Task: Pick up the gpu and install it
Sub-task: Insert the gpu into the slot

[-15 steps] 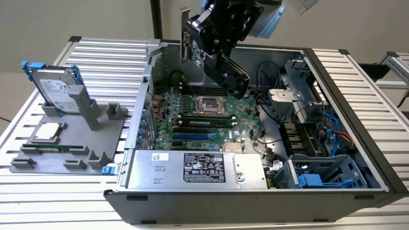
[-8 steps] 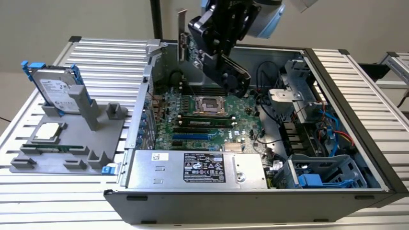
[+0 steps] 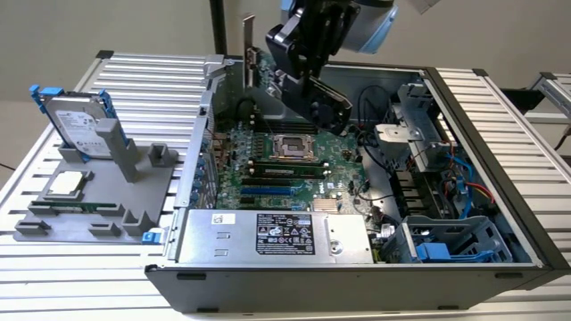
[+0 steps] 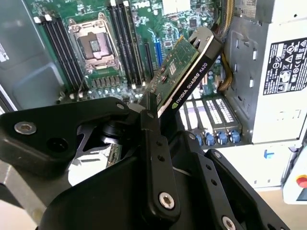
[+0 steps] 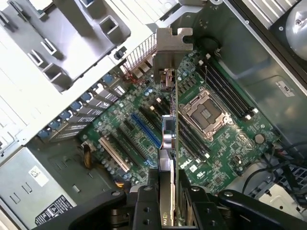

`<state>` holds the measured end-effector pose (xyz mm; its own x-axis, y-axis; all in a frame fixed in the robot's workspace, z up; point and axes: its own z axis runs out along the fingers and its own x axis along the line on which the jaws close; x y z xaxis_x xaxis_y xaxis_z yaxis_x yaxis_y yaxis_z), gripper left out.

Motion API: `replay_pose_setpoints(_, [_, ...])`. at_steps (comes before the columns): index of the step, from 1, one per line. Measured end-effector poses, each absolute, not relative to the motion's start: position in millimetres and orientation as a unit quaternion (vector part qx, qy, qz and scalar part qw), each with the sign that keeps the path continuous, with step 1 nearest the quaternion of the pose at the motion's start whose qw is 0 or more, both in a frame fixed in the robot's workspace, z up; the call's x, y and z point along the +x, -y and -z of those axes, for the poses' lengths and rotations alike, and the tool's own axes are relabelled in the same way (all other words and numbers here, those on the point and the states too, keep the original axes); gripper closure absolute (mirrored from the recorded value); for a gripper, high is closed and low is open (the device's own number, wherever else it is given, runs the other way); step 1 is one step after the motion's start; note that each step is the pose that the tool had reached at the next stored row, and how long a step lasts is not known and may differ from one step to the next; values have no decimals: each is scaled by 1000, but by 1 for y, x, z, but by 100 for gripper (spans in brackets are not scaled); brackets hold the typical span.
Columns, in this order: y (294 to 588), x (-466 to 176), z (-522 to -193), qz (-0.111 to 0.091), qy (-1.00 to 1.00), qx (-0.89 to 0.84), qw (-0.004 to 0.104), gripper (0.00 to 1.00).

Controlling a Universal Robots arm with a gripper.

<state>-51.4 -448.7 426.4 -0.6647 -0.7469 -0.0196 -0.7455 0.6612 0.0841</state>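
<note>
High in the upper middle of the exterior view, over an open computer case [image 3: 357,291] lying on its side, the black gripper [image 3: 312,87] hangs with its two fingers clamped on the gpu [image 3: 332,107]. This is a thin green card with a black cooler on one face and a silver bracket [image 3: 248,47] at one end. The card is in the air and tilted, with its bracket end higher and toward the case's rear wall, clear of the motherboard [image 3: 285,177] below it. In the first wrist view the card runs edge-on out from between the fingers, and a long blue slot [image 5: 146,129] lies just beside its line. The pick-up looks done and the install looks to be in hand, with the card carried over the board but not seated. Seating it would likely call for levelling the card, lining its lower edge up with a slot, and fitting the bracket to the rear opening. The case also holds a bare processor socket [image 3: 292,147] at mid-frame, a silver power supply [image 3: 267,234] along the lower edge, and a grey drive cage [image 3: 446,241] at the lower right with cables near it. At the exterior view's left, a grey holder [image 3: 134,194] sits on the slatted table [image 3: 134,80]. In it a hard drive [image 3: 80,127] with blue rails stands upright, a processor chip [image 3: 67,184] lies flat, and a narrow memory stick [image 3: 76,206] lies below the chip.
</note>
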Motion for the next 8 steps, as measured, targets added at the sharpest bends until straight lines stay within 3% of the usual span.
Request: replay_pose_setpoints(8, [449,-51,-426,42,895,444,10,100])
